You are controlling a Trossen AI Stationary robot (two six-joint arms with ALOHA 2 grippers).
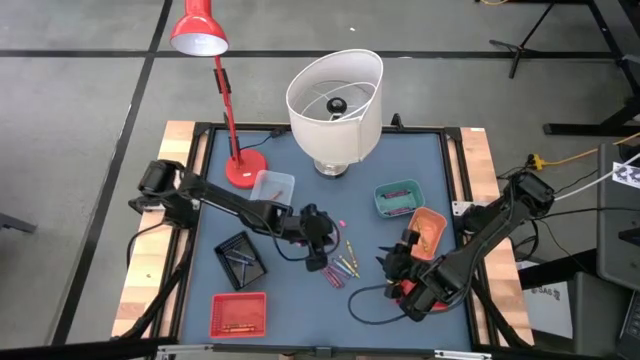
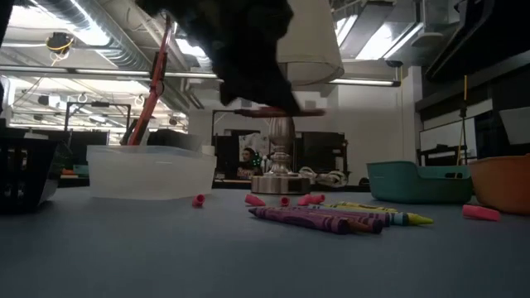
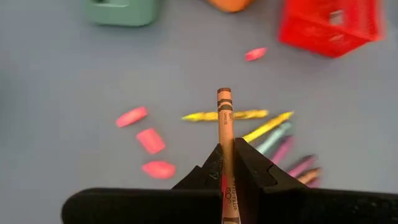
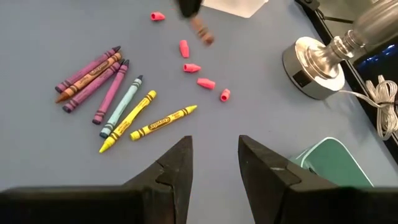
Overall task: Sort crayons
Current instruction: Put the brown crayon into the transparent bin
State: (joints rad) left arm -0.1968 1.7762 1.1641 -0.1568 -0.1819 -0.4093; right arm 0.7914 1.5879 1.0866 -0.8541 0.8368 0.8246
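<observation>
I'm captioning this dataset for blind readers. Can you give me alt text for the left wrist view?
The left gripper has its jaws shut on a tan-orange crayon that sticks out forward above a blue-grey table. Beyond lie pink eraser caps, two yellow crayons and others in blue, pink and purple, with a red basket and a teal tray at the far edge.

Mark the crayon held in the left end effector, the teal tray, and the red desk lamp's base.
held crayon (image 3: 224,127): left wrist view, mid-shaft above the fingers.
teal tray (image 1: 383,203): high view, its left rim.
red desk lamp's base (image 1: 244,170): high view, centre of the round foot.
</observation>
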